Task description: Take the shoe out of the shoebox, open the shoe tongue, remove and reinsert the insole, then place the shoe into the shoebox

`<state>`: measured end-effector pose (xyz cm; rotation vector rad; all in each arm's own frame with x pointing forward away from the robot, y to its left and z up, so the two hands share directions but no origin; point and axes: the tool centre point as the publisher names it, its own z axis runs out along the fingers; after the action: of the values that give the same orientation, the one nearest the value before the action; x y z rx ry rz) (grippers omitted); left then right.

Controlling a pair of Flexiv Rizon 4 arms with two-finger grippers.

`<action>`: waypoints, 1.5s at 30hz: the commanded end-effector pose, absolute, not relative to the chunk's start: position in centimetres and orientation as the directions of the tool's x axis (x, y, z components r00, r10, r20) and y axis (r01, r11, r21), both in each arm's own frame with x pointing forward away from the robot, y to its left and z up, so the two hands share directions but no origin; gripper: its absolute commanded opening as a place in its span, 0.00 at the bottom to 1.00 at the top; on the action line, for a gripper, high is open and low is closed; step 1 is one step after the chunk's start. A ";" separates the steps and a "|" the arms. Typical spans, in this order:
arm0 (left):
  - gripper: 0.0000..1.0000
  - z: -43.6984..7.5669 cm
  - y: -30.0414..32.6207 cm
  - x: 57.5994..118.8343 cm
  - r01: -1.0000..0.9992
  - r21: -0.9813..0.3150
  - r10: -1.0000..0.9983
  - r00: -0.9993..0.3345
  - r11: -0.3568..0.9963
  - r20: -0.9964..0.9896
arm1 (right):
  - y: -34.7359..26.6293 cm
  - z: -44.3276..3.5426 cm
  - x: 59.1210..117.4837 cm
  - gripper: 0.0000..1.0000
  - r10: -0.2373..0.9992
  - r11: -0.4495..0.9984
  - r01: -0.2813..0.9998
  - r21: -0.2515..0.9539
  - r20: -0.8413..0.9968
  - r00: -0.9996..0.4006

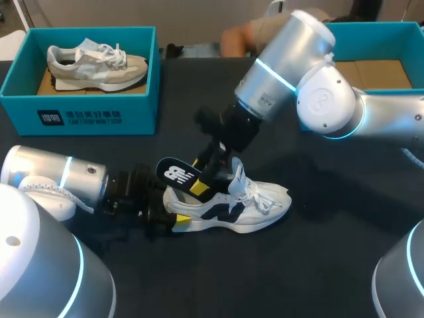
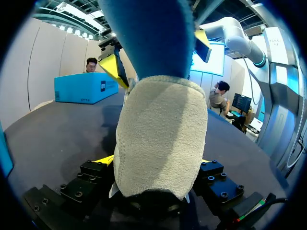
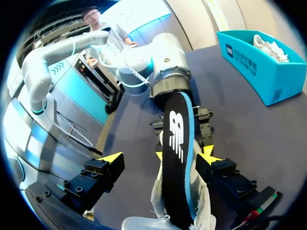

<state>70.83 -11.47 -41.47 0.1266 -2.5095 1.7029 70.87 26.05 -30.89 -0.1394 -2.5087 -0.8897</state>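
Risk, insole: the insole (image 1: 177, 173) stands steeply out of the heel opening with only its front end inside the shoe (image 1: 242, 207). A push from above could buckle it instead of sliding it flat.
Risk, grasp: if my right hand (image 3: 161, 157) closes off-centre, it could catch the collar or knock the insole sideways.
Risk, hold: the shoe is held at the heel only, so a hard pull could twist it loose or skid its toe across the table (image 1: 318, 265).
Left hand (image 2: 153, 160): clamped on the shoe's heel, one finger on each side.
Right hand: spread wide and holding nothing, with the insole between its fingers. One finger (image 3: 112, 158) is well apart from the insole. The other is just beside its edge, contact unclear.
Shoe: sole down near the table's middle, toe toward the right edge.
Boxes: left shoebox (image 1: 99, 112) at the far-left corner holds a beige shoe (image 1: 99, 66). Right shoebox (image 1: 377, 28) is at the far-right corner.
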 end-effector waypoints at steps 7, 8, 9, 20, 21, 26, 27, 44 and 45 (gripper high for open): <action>0.00 -41.7 -11.4 70.9 -0.128 -0.920 -0.011 -0.991 0.371 0.134 | 26.7 -32.0 71.3 1.00 -0.115 0.791 0.234 0.566 0.512 -0.851; 0.00 -41.7 -11.4 70.9 -0.128 -0.920 -0.011 -0.991 0.371 0.134 | 26.8 -32.0 71.2 1.00 -0.121 0.790 0.231 0.567 0.514 -0.849; 0.00 -41.7 -11.4 70.9 -0.128 -0.920 -0.011 -0.991 0.371 0.134 | 26.9 -32.1 71.1 0.98 -0.123 0.791 0.231 0.567 0.516 -0.848; 0.00 -41.7 -11.4 70.9 -0.128 -0.920 -0.011 -0.991 0.371 0.134 | 27.4 -32.8 71.2 0.50 -0.157 0.786 0.216 0.580 0.525 -0.837; 0.00 -41.7 -11.4 70.9 -0.128 -0.920 -0.011 -0.991 0.371 0.134 | 27.5 -32.8 71.3 0.49 -0.160 0.786 0.214 0.580 0.525 -0.836; 0.00 -41.7 -11.4 70.9 -0.128 -0.920 -0.011 -0.991 0.371 0.134 | 27.5 -33.0 71.5 0.48 -0.181 0.788 0.203 0.582 0.533 -0.827; 0.00 -41.7 -11.4 70.9 -0.128 -0.920 -0.011 -0.991 0.371 0.134 | 27.4 -33.0 71.5 0.47 -0.185 0.788 0.200 0.583 0.534 -0.825; 0.00 -41.7 -11.4 70.9 -0.128 -0.920 -0.011 -0.991 0.371 0.134 | 27.7 -32.8 72.3 0.32 -0.230 0.781 0.185 0.597 0.550 -0.802; 0.00 -41.7 -11.4 70.9 -0.128 -0.920 -0.011 -0.991 0.371 0.134 | 27.7 -32.8 72.4 0.26 -0.232 0.781 0.185 0.597 0.551 -0.802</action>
<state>70.83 -11.48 -41.46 0.1265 -2.5094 1.7030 72.01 27.37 -32.51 0.0296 -2.3506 -0.8786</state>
